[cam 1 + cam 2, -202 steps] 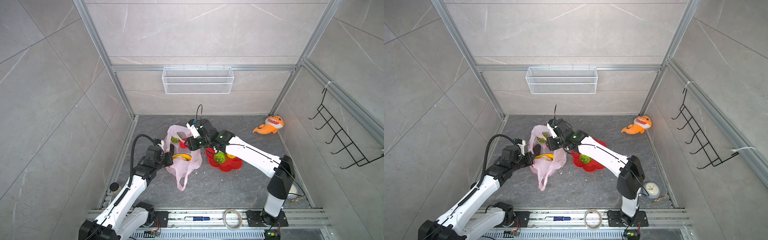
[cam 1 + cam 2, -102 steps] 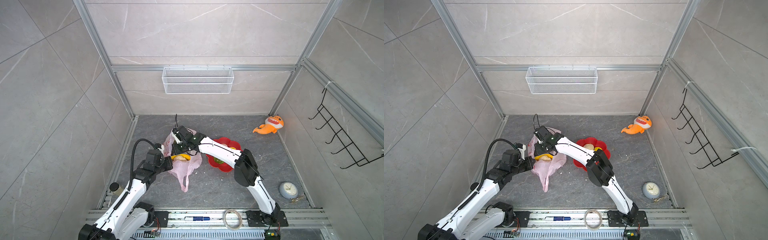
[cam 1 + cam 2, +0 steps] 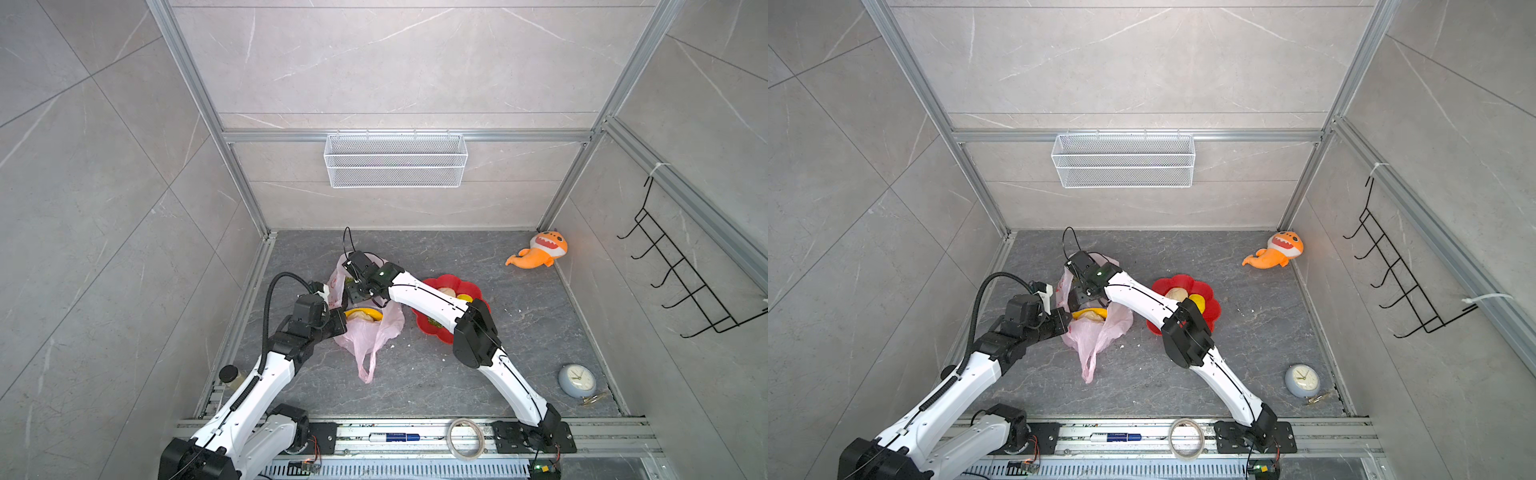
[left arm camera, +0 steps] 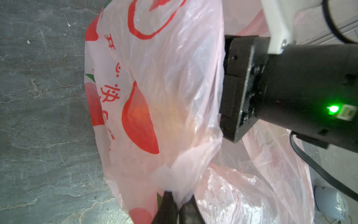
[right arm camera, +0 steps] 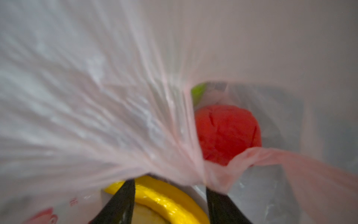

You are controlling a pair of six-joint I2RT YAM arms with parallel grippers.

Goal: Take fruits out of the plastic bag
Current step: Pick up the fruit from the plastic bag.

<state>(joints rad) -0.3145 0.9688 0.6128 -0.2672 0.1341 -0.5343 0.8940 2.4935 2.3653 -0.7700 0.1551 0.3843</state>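
Change: the right arm has come down from above the bag, and the right gripper (image 5: 169, 184) now sits inside the bag mouth; its fingers have spread wider than a second ago. The left arm has barely shifted.
Left gripper (image 4: 177, 207): fingers pressed together on a bunched fold of the plastic bag (image 4: 164, 77), holding that edge up at the bag's left side.
Right gripper, top view (image 3: 355, 293): in the opening at the bag's far end, pointing down into it.
Right gripper, wrist view: fingers apart with nothing clamped; pink film drapes across the tips.
Plastic bag, both top views (image 3: 370, 332) (image 3: 1096, 332): on the grey floor between the two arms, a loop handle trailing toward the near edge.
Banana (image 5: 164, 199): inside the bag, just under the spread fingers, lying over a pale beige fruit (image 5: 147, 215).
Red apple (image 5: 226, 133): deeper in the bag, partly behind film, with a green scrap (image 5: 198, 93) just beyond it.
Red flower plate (image 3: 1214, 309): right of the bag, holding a beige fruit (image 3: 1177, 294) and a small yellow one (image 3: 1198, 301).
Shark plush (image 3: 540, 251): far right corner, well apart.
Clock (image 3: 577, 380): near right corner.
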